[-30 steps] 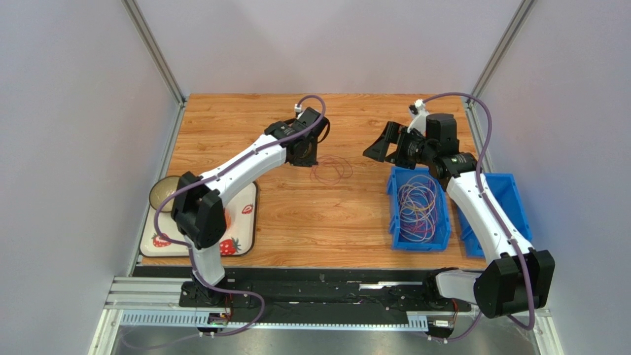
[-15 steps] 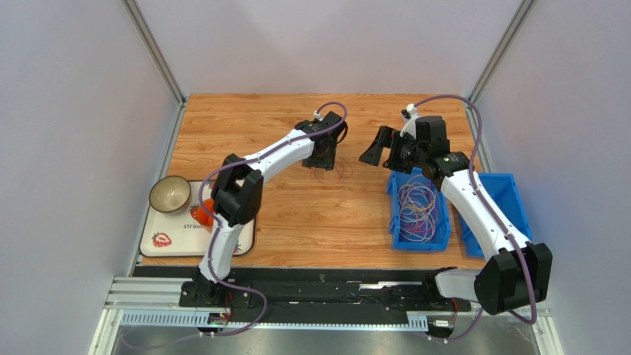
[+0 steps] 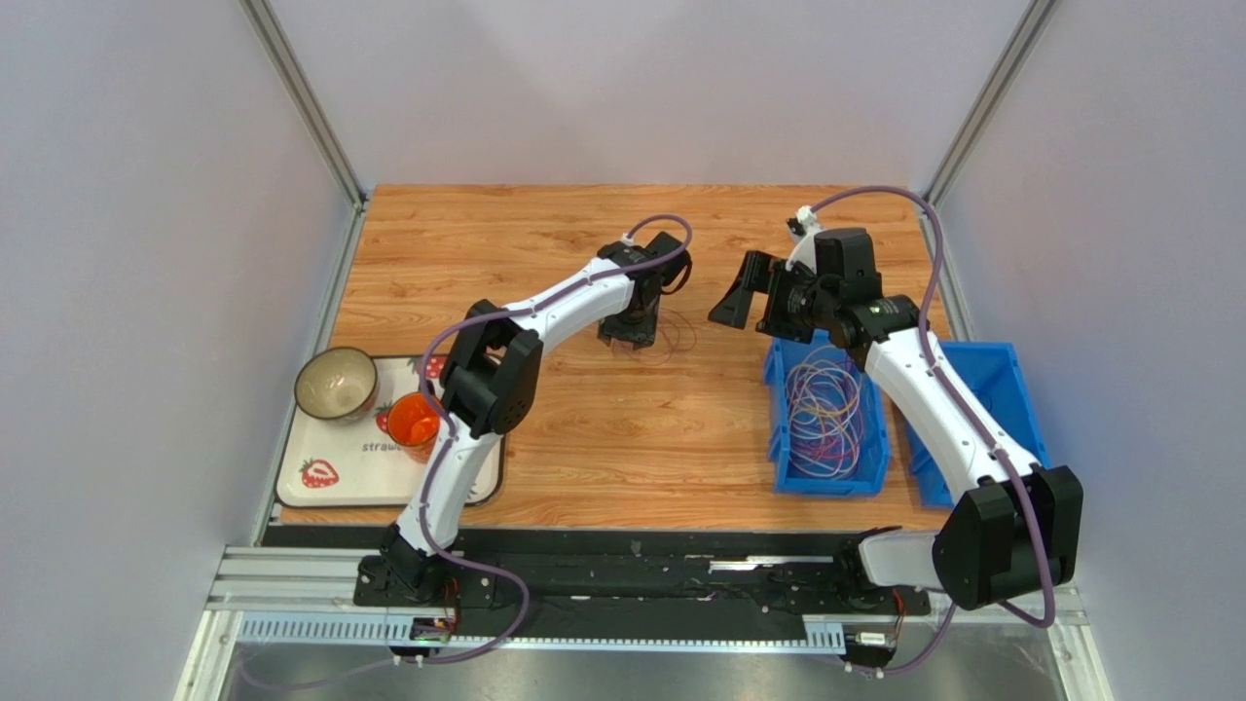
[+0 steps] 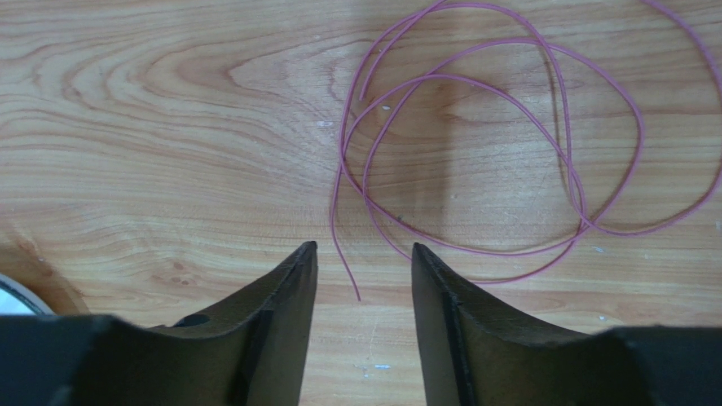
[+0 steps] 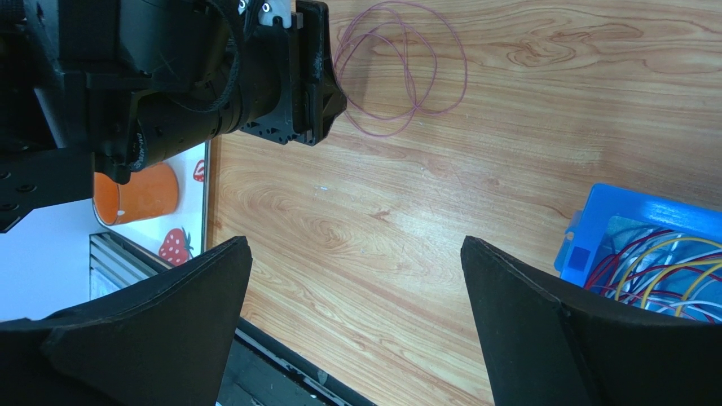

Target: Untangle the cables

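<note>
**1. Change.** Over the last second my left arm has moved mostly downward. It has carried my left pincer [image 4: 363,254] from beside the purple cable [image 4: 583,222] down to a low station at the cable's near edge. My right pincer [image 5: 354,245] has barely shifted. The purple cable lies alone on the worktop [image 4: 127,127], apart from the rest. I judge the step in hand to be a pick on this cable, not yet made.

**2. Left pincer.** It is released, with the jaws part-open and a narrow gap between them, and it grasps nothing. The cable's loose end lies on the worktop in line with that gap, just ahead of the fingertips. The loops spread further ahead and to the right. I cannot tell whether the fingertips touch the worktop.

**3. Right pincer.** It is released, spread wide and empty, and it hangs above the worktop. The purple cable and my left pincer lie ahead of it. The blue bin [image 5: 610,211] sits close behind it, toward my base. The bin holds the remaining cables [image 5: 669,262], red, yellow and white strands heaped together.

**4. Note.** The wire is very thin and lies flat. In my judgement the left jaws must close at worktop level or they will miss it.
</note>
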